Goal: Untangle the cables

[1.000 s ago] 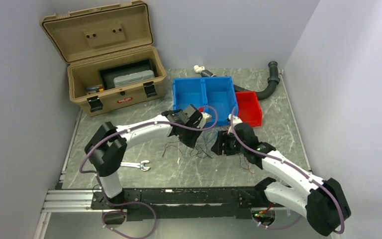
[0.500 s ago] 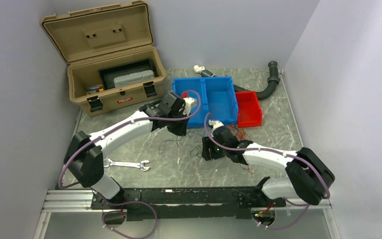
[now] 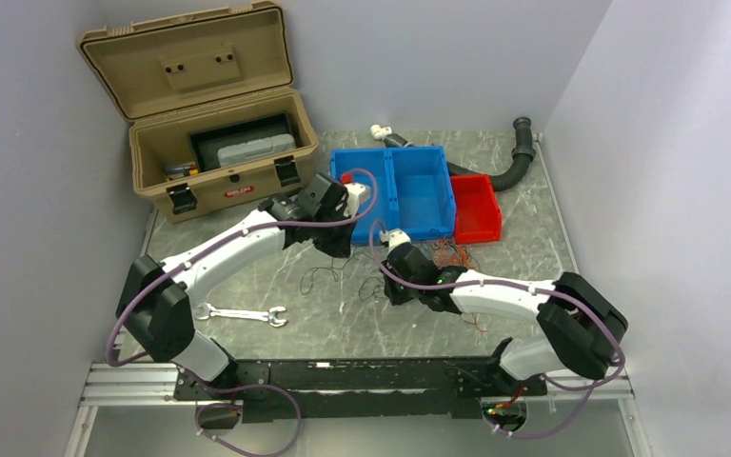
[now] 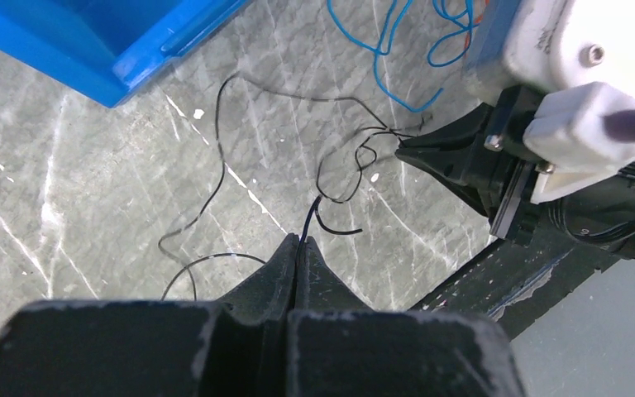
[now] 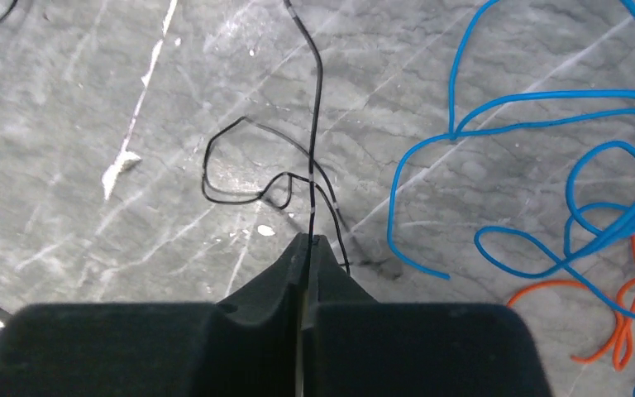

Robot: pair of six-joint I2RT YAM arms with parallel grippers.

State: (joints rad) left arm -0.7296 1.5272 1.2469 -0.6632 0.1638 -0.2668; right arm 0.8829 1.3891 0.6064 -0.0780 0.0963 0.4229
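On the table, the cables lie bunched just right of centre in the top view. The left gripper and right gripper are each pinched closed on a thin black wire. We part them slowly, keeping low, so loops slip free.

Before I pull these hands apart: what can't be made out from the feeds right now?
Left wrist view: the left hand hides the black wire's near end; the blue wires run off the top edge.
Right wrist view: blue and orange wires run off the right edge.
Top view: strands too thin to trace; the arms cover both grips.
Whether both hands pinch one strand: too tangled to tell.
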